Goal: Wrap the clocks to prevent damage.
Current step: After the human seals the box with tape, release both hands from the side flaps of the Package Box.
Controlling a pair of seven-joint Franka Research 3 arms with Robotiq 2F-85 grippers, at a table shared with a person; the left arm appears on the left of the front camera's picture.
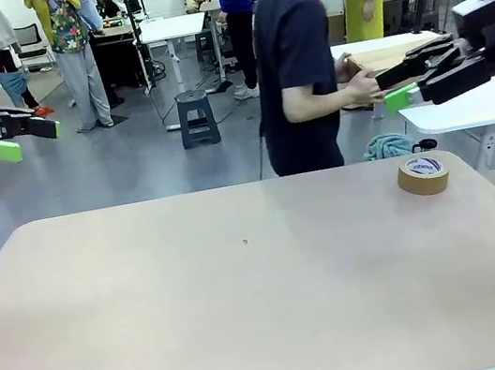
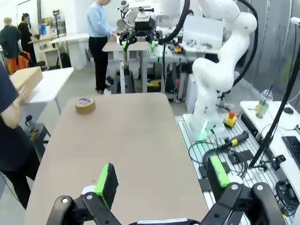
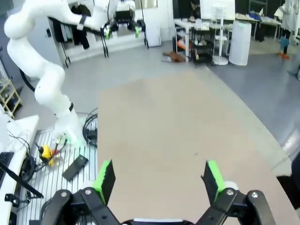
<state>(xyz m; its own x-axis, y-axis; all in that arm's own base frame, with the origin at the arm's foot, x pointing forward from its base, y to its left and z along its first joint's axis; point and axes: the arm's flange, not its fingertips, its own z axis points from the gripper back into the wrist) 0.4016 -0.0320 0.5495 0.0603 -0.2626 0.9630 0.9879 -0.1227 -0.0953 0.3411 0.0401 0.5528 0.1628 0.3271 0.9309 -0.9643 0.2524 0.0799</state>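
The tan worktop (image 1: 246, 290) lies bare across its middle, a brown tape roll (image 1: 422, 174) near its far right edge. The left pincer (image 1: 22, 133) and the right pincer (image 1: 399, 84) hang wide, empty, off the sides. A person (image 1: 298, 62) beyond holds a cardboard carton (image 2: 26, 80); I cannot tell where the clocks are.
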